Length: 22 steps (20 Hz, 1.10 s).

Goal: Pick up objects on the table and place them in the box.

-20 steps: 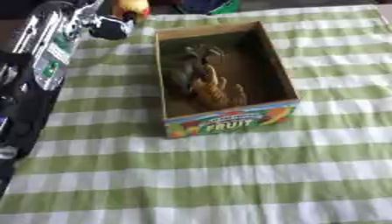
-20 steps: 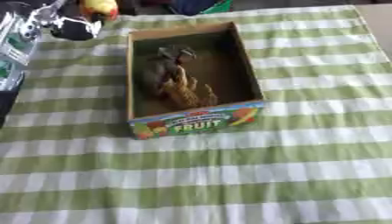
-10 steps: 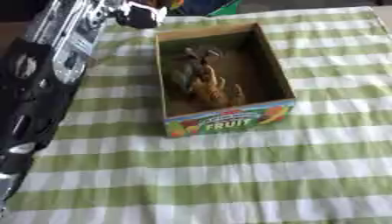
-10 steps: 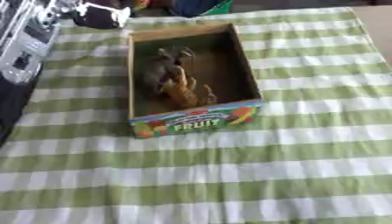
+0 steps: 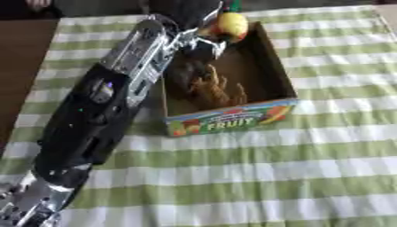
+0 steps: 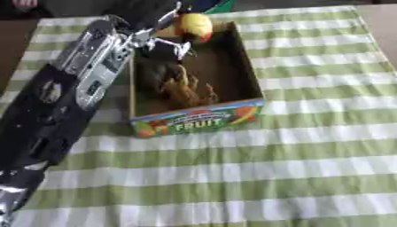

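Note:
A cardboard box [image 5: 275, 75] with a "FRUIT" label on its near wall stands mid-table on the green-and-white checked cloth. Brown and tan toy animals [image 5: 209, 86] lie inside it. My left arm reaches in from the lower left, along the box's left side. My left hand [image 5: 203, 41] is over the box's far end, fingers curled on a yellow-and-red fruit [image 6: 194, 25]. The fruit hangs just above the far wall of the box. My right hand shows in neither view.
The checked cloth [image 5: 310, 168] stretches to the right of the box and in front of it. Bare dark tabletop [image 5: 23, 66] lies at the left edge. A green thing [image 5: 232, 5] peeks out at the far edge behind the box.
My left arm has swung right from the far-left corner, carrying the fruit over the far end of the box. The box and the toys inside it stay put.

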Each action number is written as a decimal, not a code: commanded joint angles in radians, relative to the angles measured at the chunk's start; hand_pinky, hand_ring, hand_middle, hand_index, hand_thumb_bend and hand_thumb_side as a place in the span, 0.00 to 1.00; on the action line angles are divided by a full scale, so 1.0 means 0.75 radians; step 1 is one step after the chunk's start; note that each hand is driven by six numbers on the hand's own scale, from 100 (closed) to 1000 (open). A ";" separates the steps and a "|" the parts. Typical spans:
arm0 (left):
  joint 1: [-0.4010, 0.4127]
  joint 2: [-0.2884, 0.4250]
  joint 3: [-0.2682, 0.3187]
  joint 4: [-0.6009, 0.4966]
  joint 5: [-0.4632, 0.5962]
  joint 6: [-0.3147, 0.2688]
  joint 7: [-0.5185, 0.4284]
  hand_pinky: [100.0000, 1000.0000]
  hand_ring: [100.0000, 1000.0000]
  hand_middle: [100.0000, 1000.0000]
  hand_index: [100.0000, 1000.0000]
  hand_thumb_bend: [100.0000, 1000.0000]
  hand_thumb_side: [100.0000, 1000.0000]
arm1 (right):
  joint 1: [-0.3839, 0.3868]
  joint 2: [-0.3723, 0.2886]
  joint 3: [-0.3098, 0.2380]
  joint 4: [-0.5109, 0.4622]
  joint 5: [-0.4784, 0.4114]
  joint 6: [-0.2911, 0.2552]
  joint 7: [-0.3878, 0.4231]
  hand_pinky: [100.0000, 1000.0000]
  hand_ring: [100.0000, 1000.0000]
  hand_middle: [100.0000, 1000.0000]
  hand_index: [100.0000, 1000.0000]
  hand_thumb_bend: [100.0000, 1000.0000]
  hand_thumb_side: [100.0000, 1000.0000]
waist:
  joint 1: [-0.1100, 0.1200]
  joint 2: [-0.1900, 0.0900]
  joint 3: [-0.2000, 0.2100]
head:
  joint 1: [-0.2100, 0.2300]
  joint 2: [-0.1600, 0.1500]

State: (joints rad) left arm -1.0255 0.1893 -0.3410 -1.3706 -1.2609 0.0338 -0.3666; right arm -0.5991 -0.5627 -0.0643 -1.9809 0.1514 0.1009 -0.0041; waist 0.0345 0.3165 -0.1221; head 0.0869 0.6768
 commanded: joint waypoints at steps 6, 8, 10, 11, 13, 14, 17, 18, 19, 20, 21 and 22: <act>-0.016 -0.032 -0.010 0.074 -0.045 -0.028 0.035 0.36 0.58 0.54 0.62 0.00 0.19 | -0.024 -0.018 -0.003 -0.025 -0.009 -0.012 0.005 0.76 0.81 0.73 0.84 0.00 1.00 | -0.008 -0.021 -0.003 | 0.007 -0.006; -0.003 -0.043 -0.035 0.107 -0.048 -0.048 0.018 0.38 0.60 0.55 0.63 0.00 0.17 | -0.021 -0.016 -0.004 -0.025 -0.008 -0.011 0.005 0.76 0.81 0.73 0.84 0.00 1.00 | -0.002 -0.013 -0.008 | 0.010 -0.010; -0.006 -0.050 -0.054 0.147 -0.063 -0.082 -0.015 0.43 0.65 0.62 0.69 0.00 0.25 | -0.017 -0.014 -0.006 -0.025 -0.006 -0.008 0.005 0.76 0.81 0.73 0.84 0.00 1.00 | 0.000 -0.011 -0.009 | 0.009 -0.010; -0.008 -0.051 -0.060 0.162 -0.075 -0.099 -0.033 0.43 0.67 0.64 0.71 0.00 0.30 | -0.016 -0.013 -0.006 -0.025 -0.006 -0.006 0.005 0.76 0.81 0.73 0.84 0.00 1.00 | 0.001 -0.010 -0.009 | 0.009 -0.010; -0.012 -0.050 -0.060 0.174 -0.106 -0.136 -0.070 0.46 0.71 0.69 0.77 0.00 0.40 | -0.014 -0.013 -0.007 -0.025 -0.006 -0.004 0.005 0.76 0.81 0.73 0.84 0.00 1.00 | 0.003 -0.010 -0.009 | 0.004 -0.010; -0.013 -0.048 -0.058 0.176 -0.123 -0.153 -0.088 0.48 0.73 0.72 0.82 0.00 0.46 | -0.013 -0.013 -0.007 -0.025 -0.006 -0.004 0.005 0.76 0.81 0.73 0.84 0.00 1.00 | 0.004 -0.010 -0.008 | 0.001 -0.009; -0.016 -0.044 -0.047 0.157 -0.177 -0.180 -0.144 0.55 0.80 0.79 0.91 0.36 0.80 | -0.012 -0.014 -0.008 -0.025 -0.005 -0.003 0.005 0.76 0.81 0.73 0.84 0.00 1.00 | 0.006 -0.010 -0.005 | -0.007 -0.007; -0.016 -0.043 -0.043 0.148 -0.194 -0.180 -0.158 0.56 0.81 0.80 0.93 0.47 0.86 | -0.012 -0.014 -0.008 -0.025 -0.005 -0.003 0.005 0.76 0.81 0.73 0.84 0.00 1.00 | 0.007 -0.011 -0.004 | -0.008 -0.008; -0.016 -0.041 -0.038 0.138 -0.209 -0.174 -0.165 0.57 0.81 0.81 0.94 0.58 0.93 | -0.013 -0.014 -0.008 -0.025 -0.005 -0.003 0.005 0.76 0.81 0.73 0.84 0.00 1.00 | 0.007 -0.011 -0.003 | -0.008 -0.008; -0.016 -0.039 -0.034 0.129 -0.225 -0.162 -0.167 0.57 0.81 0.81 0.94 0.72 0.99 | -0.014 -0.014 -0.008 -0.025 -0.005 -0.003 0.005 0.76 0.81 0.73 0.84 0.00 1.00 | 0.008 -0.012 -0.003 | -0.008 -0.009; -0.015 -0.037 -0.026 0.121 -0.241 -0.148 -0.163 0.57 0.82 0.81 0.94 0.78 1.00 | -0.014 -0.014 -0.007 -0.025 -0.005 -0.003 0.005 0.76 0.81 0.73 0.84 0.00 1.00 | 0.008 -0.013 -0.002 | -0.009 -0.010; -0.013 -0.036 -0.019 0.116 -0.253 -0.131 -0.157 0.57 0.82 0.81 0.94 0.81 1.00 | -0.014 -0.015 -0.007 -0.025 -0.004 -0.003 0.006 0.76 0.81 0.73 0.84 0.00 1.00 | 0.009 -0.013 -0.002 | -0.011 -0.011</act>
State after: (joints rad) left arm -1.0148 0.1499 -0.3698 -1.2579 -1.4342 -0.0754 -0.4836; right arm -0.5983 -0.5581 -0.0612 -1.9809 0.1479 0.0980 -0.0003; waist 0.0454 0.3280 -0.1228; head 0.0814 0.6759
